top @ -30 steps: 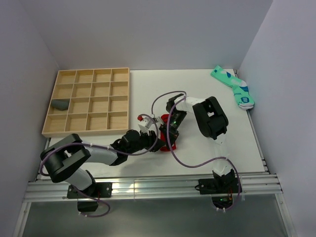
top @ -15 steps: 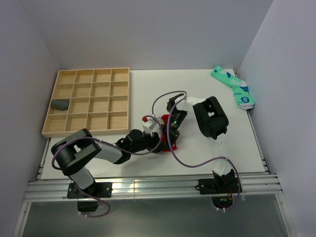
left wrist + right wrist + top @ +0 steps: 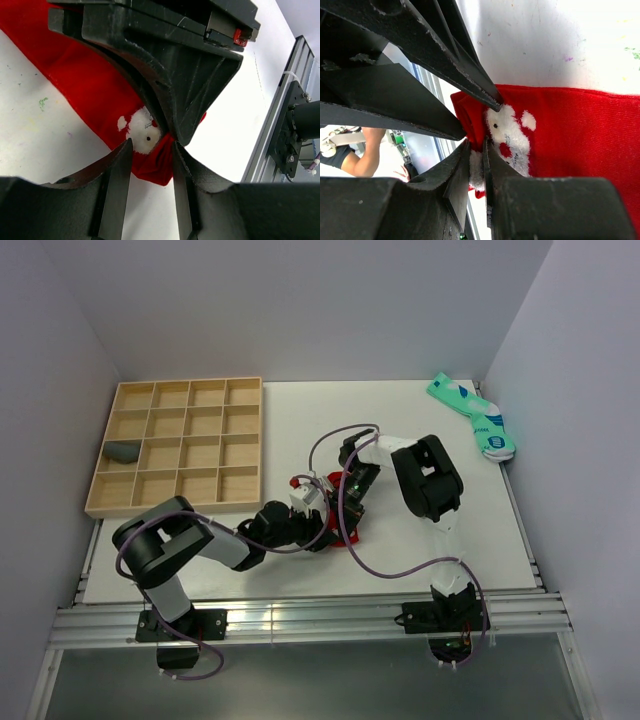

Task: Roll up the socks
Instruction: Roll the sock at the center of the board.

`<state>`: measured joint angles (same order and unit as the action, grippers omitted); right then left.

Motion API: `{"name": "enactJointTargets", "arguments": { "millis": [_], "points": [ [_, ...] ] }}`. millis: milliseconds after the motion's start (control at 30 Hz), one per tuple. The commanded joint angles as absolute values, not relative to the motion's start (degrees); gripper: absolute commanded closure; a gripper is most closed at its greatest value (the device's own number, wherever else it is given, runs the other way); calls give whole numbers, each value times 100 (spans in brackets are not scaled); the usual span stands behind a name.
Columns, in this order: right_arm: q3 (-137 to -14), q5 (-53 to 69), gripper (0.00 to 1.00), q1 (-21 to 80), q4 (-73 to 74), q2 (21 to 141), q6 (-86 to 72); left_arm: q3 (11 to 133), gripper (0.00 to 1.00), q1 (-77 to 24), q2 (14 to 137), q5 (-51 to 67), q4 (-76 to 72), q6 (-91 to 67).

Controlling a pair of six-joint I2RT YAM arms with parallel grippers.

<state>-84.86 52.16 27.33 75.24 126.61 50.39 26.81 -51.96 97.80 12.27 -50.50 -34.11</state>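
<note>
red sock (image 3: pixel 90 85), laid on the table (image 3: pixel 300 410): its white-marked end is pinched by the near-closed right gripper (image 3: pixel 476 160) and being closed on by the half-open left gripper (image 3: pixel 151 150), so a roll can be started. grey sock (image 3: pixel 122 451) is seen in the tray (image 3: pixel 186 381).

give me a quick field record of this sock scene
red sock: lying on the table, near its centre, not rolled yet
left gripper: closing on the sock's white-marked end
right gripper: pinching that same end from the opposite side
grey sock: in a left-column compartment of the wooden tray
mint-green socks: far right corner of the table, untouched
</note>
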Motion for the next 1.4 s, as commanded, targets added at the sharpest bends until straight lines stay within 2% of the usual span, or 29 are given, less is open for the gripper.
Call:
{"name": "enactJointTargets", "arguments": {
  "millis": [0,167,367,500,600,800,1067,1367],
  "points": [
    [-8657,5335,79,2681,7682,12691,5036,2777,58,-5159,9870,1503,-5511,-3401],
    [-8657,5335,79,2681,7603,12691,4957,2830,62,-5150,10019,1547,-5511,-3454],
    [-8552,5309,79,2672,7270,12560,4694,2874,82,-5150,10099,1634,-5441,-3559],
    [-8298,5177,78,2672,6804,12305,4325,2988,99,-5150,10151,1705,-5256,-3717],
    [-7912,4861,66,2672,6058,11902,3790,3067,100,-5150,10187,1758,-5046,-3911],
    [-7392,4386,50,2602,5160,10926,3200,3164,100,-5150,9967,1609,-4291,-4253],
    [-6936,4105,48,2040,4738,9933,3093,3866,100,-5107,9660,1424,-2393,-4701],
    [-5636,3279,50,1600,3534,8421,3401,5053,100,-4755,10098,2205,-783,-5352]
  ]
}}
